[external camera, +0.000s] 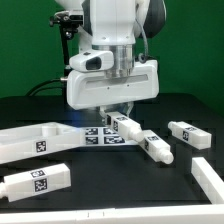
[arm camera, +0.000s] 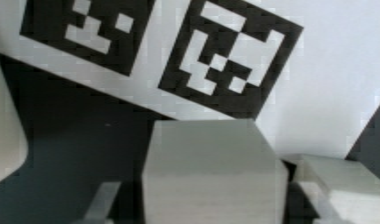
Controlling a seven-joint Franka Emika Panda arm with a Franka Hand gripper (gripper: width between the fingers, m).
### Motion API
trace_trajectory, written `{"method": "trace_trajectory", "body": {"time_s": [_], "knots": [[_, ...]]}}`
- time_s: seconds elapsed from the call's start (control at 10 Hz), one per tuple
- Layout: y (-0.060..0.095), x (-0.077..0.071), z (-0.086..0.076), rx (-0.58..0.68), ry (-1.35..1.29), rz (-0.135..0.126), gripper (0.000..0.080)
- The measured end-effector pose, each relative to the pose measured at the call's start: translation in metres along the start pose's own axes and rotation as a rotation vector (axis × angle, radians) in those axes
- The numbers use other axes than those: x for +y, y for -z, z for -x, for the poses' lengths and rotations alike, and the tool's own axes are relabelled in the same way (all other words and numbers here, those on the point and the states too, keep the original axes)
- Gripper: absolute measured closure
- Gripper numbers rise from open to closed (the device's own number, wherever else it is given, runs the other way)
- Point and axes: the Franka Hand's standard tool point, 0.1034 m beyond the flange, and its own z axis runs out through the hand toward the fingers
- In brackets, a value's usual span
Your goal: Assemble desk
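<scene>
Since each leg has to be carried to the top on its own, my claw is down over the far end of one leg. That leg is held slantwise above the black table, just beside the marker board.

Claw state: about half closed, one finger on each side of the leg. As far as the wrist view shows, it is gripping the leg.

Grip is at the leg's end, not its middle. My judgement: this leaves the other end free to seat in a socket.

The top lies flat at the exterior view's left, close to the gripped leg. One of its sockets is visible.

Loose parts:
- second leg, near, at the exterior view's left
- third leg, at the exterior view's right
- fourth leg, just right of the gripped leg in the exterior view

None are fitted yet.

Risk, as I judge it: held by one end, the leg may tip while lifted.
</scene>
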Motion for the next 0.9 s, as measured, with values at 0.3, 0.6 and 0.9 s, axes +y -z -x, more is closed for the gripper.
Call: {"method": "trace_trajectory", "body": {"time_s": [0.3,0.6,0.9], "knots": [[-0.001,0.004,0.003,-0.002,-0.078,-0.006,0.0515],[-0.018,0.019,0.009,0.040,-0.161,0.008,0.0515],[-0.037,0.011,0.014,0.026,-0.155,0.003,0.0515]]}}
